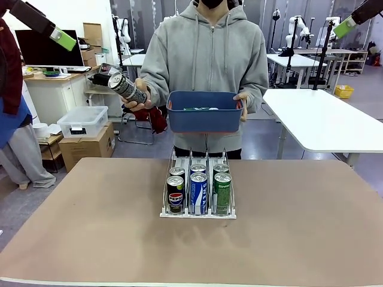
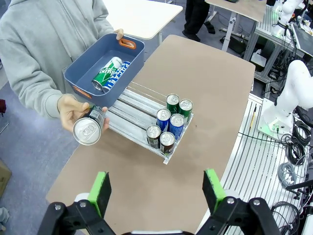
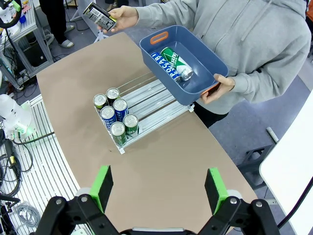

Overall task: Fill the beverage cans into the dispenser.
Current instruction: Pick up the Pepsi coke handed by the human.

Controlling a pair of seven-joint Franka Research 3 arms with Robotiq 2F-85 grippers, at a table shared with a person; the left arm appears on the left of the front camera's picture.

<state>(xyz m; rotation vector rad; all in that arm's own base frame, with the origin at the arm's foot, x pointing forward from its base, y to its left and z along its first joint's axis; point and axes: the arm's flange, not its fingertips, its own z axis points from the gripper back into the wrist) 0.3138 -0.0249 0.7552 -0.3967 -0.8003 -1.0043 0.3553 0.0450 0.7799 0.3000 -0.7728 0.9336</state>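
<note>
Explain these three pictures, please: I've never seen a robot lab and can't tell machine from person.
The front view looks across a brown table at a person. The other two look down from cameras on the robot's wrists: the green-padded prongs at the bottom are the left gripper and right gripper, both open and empty. On the table stands a clear dispenser with six beverage cans, two per lane. The person holds a dark can in one hand and a blue bin with two more cans in the other.
</note>
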